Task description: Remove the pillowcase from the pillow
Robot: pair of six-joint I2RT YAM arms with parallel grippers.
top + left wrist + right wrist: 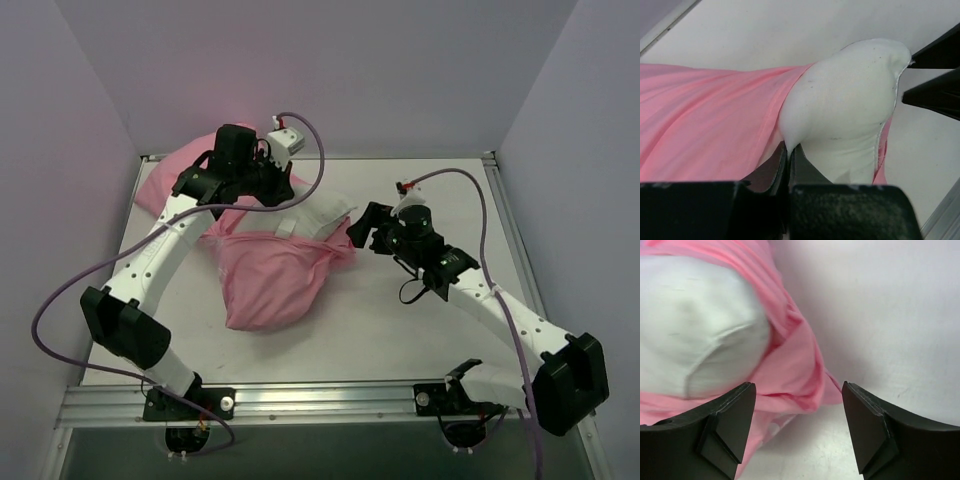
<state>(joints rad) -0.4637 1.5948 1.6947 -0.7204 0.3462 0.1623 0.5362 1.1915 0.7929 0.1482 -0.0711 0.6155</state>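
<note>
Plump plain white rectangular pillow (322,213) lies mid-table, its far end bared and the near bulk inside the thin pink satin pillowcase (270,285) with pale roses. More pink cloth shows behind the left arm, at the far left edge of the white table (400,320).

Left gripper (788,150): jaws pressed together, pinching what looks like the pillow's white cloth right where the pink hem meets it.

Right gripper (797,386): jaws spread wide, nothing between them. Bunched pink hem sits just ahead and to their left, the pillow corner beyond.

Step in hand, as judged: working the case on, partway done. The left anchors the pillow and the right is free to take a grip.

Next move calls for the right to close on pink hem only, catching no white, then draw it over the pillow's bared end
</note>
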